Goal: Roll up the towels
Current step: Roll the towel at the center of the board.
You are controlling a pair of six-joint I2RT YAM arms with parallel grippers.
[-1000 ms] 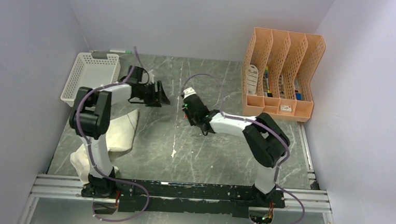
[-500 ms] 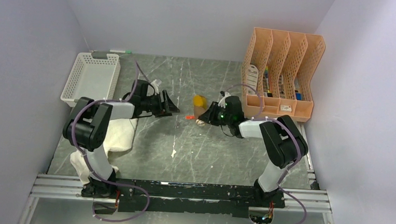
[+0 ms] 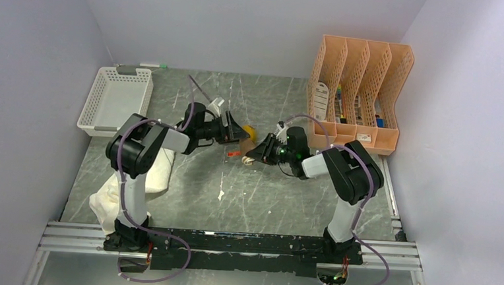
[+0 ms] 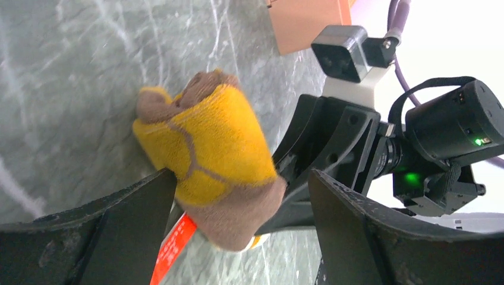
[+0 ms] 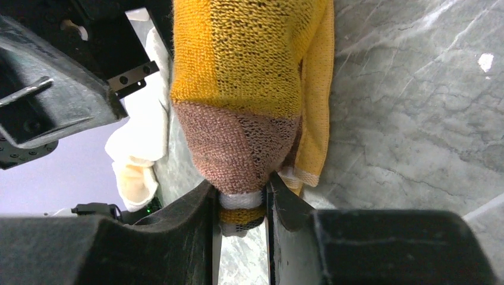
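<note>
Tabletop (image 3: 266,189) veined grey, lilac walls (image 3: 243,23), yellow towel (image 4: 214,148) central

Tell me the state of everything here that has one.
yellow towel: bunched into a rough roll, lying on the table
white towel: unrolled, crumpled near the left arm
left gripper: open, straddling the yellow towel
right gripper: shut on the yellow towel's pale edge

The yellow towel (image 4: 208,142) is fuzzy knitted cloth, the bench (image 4: 71,89) smooth and marbled; left claw (image 4: 241,184) and right claw (image 5: 242,199) are matt plastic.
</note>
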